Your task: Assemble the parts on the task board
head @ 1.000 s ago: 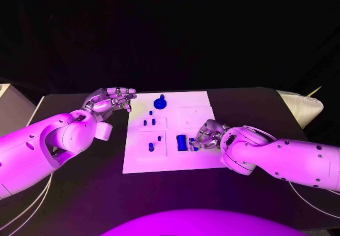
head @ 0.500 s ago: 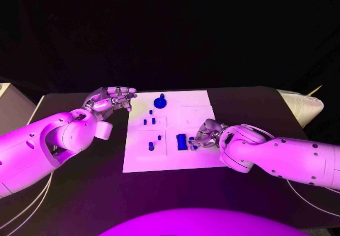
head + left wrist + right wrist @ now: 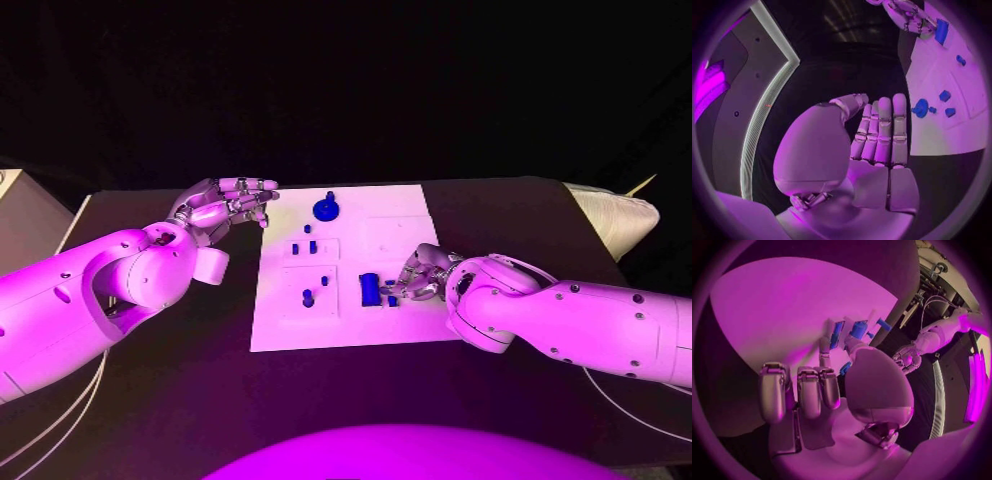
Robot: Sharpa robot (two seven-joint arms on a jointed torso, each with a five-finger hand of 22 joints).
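Bulky smooth white arms; small dark screw holes; thin cables; segmented silver left robot hand (image 3: 221, 207).

No text, label, number or sign can be read on anything here.

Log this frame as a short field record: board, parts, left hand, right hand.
board: white task board at the middle of the black table
parts: round blue part at the far edge; small blue pegs mid-board; blue block near the right side
left hand: left hand off the board's far left corner, fingers nearly straight, holding nothing
right hand: right hand on the board beside the blue block; whether it grips a part cannot be told
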